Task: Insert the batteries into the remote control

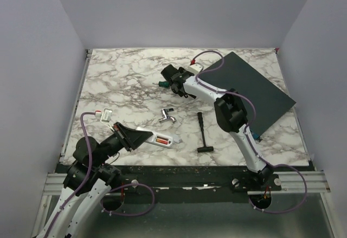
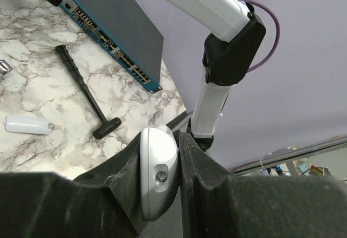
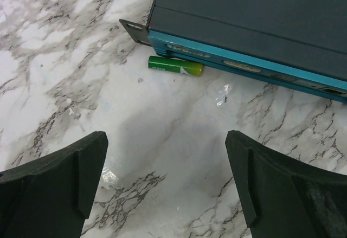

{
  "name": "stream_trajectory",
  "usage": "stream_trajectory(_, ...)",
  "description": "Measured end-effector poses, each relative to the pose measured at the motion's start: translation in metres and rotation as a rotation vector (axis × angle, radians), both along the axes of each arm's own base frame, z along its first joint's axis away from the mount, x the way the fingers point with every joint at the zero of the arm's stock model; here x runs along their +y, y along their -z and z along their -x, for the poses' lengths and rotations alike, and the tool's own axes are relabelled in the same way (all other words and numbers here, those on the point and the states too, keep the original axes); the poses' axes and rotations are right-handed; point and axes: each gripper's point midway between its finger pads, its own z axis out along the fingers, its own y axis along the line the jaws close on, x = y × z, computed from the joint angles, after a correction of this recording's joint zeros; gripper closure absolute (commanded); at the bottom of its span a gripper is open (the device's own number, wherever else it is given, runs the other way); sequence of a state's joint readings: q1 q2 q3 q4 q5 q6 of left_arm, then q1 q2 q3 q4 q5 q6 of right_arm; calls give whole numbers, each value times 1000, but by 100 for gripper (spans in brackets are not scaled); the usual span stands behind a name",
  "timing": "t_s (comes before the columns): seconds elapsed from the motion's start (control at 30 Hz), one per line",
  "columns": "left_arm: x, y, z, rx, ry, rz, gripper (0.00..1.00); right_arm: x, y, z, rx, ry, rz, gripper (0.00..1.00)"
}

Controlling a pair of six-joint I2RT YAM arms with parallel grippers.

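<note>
Jaws wide open, the right gripper hovers short of a small green cylindrical battery. The battery lies along the dark teal flat box, its axis running finger to finger. The left gripper clamps the small white flat remote control.

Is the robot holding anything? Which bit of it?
The left pincer grips the remote by one end. The right pincer is open and holds nothing; a green battery lies below it.
</note>
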State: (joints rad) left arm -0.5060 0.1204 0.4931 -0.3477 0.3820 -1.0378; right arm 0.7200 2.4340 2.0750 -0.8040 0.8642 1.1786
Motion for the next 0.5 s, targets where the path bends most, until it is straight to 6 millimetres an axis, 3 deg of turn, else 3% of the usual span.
stream_trajectory(0.27, 0, 0, 0, 0, 0, 2, 100, -6, 0, -4, -30, 33, 27, 0)
stream_trajectory(0.5, 0, -1, 0, -1, 0, 2, 100, -7, 19, -11, -34, 46, 68, 0)
